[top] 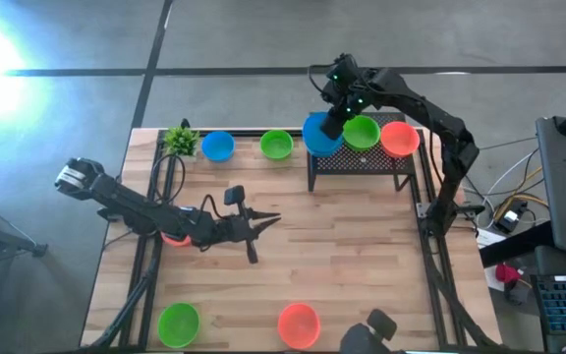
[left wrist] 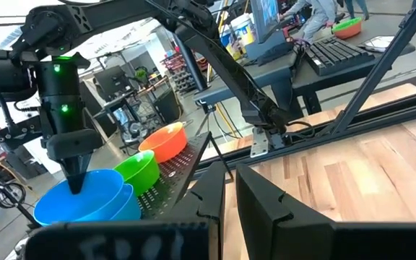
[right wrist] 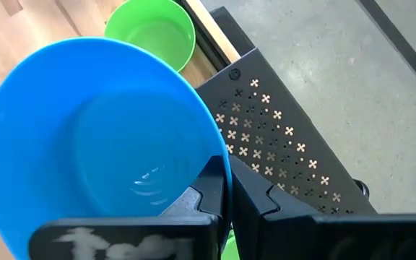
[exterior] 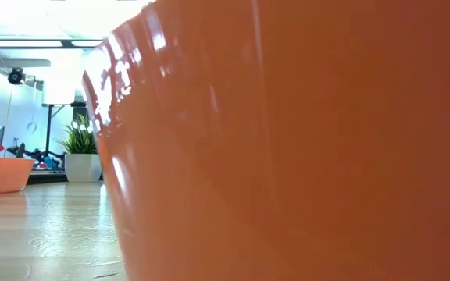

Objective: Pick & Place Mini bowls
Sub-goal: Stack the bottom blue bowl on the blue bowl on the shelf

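Where the worktop [top: 362, 246] carries them, nine mini bowls show: three blue, three green, three orange-red [top: 299, 324]. Right end effector [top: 330, 126] is clamped on a blue bowl [top: 319, 136] over the far-edge rack [top: 362, 162]. Left end effector [top: 268, 219], mid-worktop: fingers together, empty.

Nine small bowls look like smooth, glossy plastic; the blue bowl [right wrist: 100, 144] and an orange-red bowl [exterior: 303, 140] catch bright reflections. The bench [top: 362, 256] is pale wood planks with visible grain. A raised rack [right wrist: 280, 144] is dark, matt, perforated metal.
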`<control>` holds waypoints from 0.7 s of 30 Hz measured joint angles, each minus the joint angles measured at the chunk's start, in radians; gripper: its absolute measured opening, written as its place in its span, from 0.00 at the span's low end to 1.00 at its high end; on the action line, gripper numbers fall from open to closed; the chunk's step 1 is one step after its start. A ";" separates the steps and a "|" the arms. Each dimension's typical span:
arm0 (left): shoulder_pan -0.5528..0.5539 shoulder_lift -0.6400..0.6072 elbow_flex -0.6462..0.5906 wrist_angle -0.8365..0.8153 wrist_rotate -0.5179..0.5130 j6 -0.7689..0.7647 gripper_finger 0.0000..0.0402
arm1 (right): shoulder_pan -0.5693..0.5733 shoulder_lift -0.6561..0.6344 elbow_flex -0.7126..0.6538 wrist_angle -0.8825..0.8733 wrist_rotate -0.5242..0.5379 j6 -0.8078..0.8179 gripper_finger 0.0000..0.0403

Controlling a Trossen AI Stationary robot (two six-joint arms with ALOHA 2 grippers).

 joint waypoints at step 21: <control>0.000 -0.001 0.000 0.000 -0.015 0.042 0.08 | 0.000 -0.001 0.019 -0.001 0.002 -0.004 0.26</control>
